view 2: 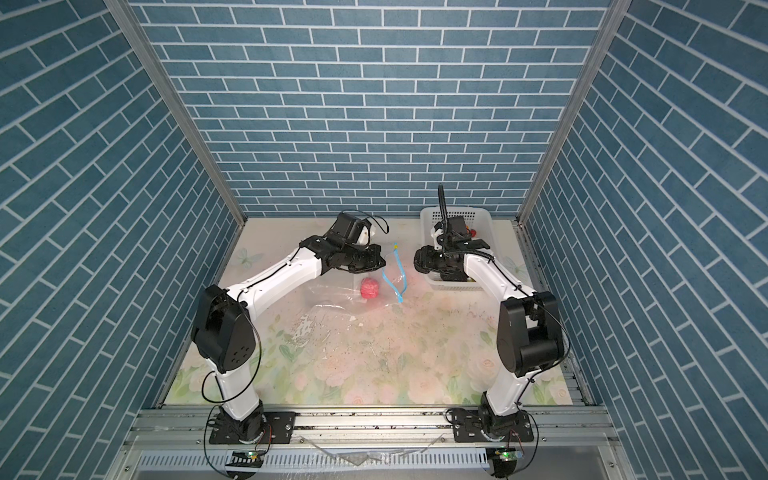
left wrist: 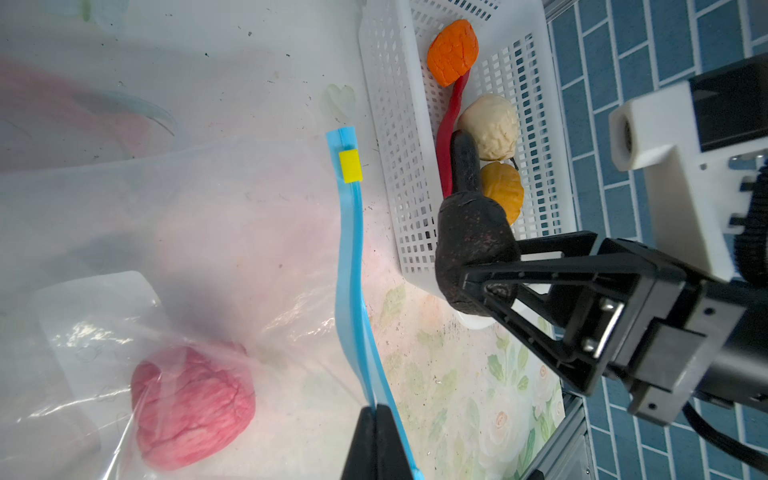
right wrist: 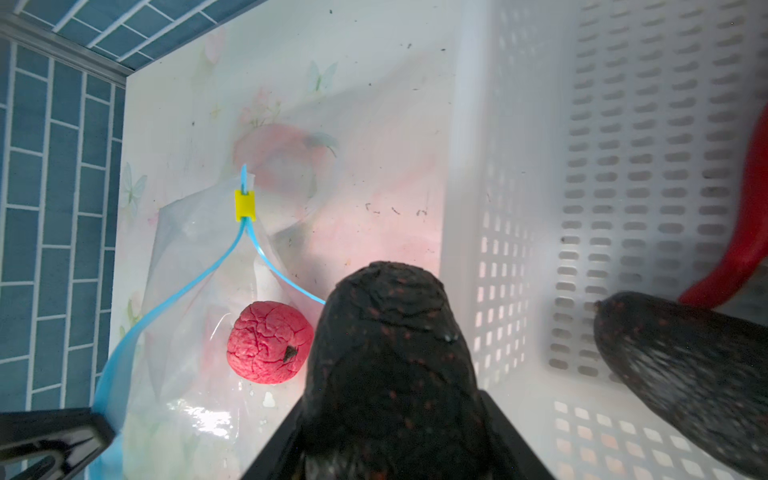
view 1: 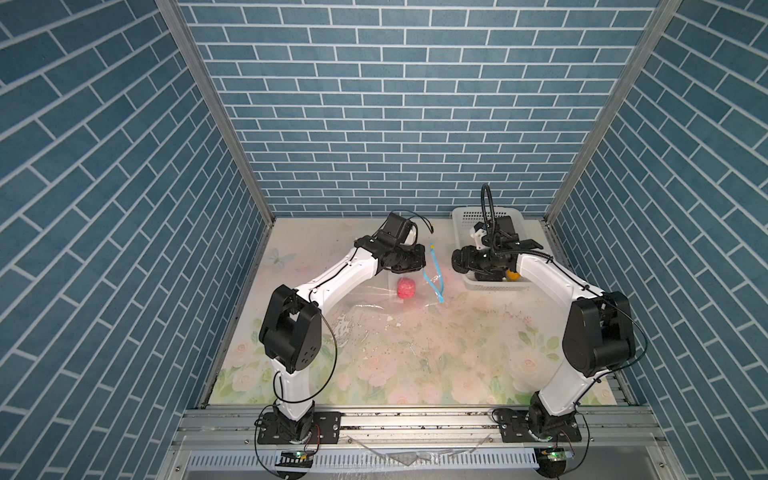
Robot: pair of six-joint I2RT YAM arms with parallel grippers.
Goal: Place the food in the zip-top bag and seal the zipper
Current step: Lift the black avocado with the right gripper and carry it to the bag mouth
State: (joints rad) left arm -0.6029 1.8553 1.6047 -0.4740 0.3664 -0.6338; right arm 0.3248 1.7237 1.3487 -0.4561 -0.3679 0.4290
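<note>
Only the wrist views show left jaws pressed together on the zipper (left wrist: 351, 266), right jaws pinching the black lump (left wrist: 473, 245). Beside the left jaws the zip-top bag (left wrist: 208, 232) holds the pink lump (left wrist: 193, 405); the basket (left wrist: 399, 174) beside the right jaws holds red chili (left wrist: 446, 137), eggplant (right wrist: 685, 374).

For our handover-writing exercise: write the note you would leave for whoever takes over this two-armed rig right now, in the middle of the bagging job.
Left gripper: shut on the light-blue zipper strip, holding the clear plastic zip-top bag's mouth open.
Right gripper: shut on a black toy-food lump at the white perforated basket's bag-side edge.
Done: pink toy-food lump inside the bag.
Left: bag the black lump, then the basket's orange lump, cream lump, yellow-brown lump, red chili and dark eggplant; pull the yellow slider tab to seal.
</note>
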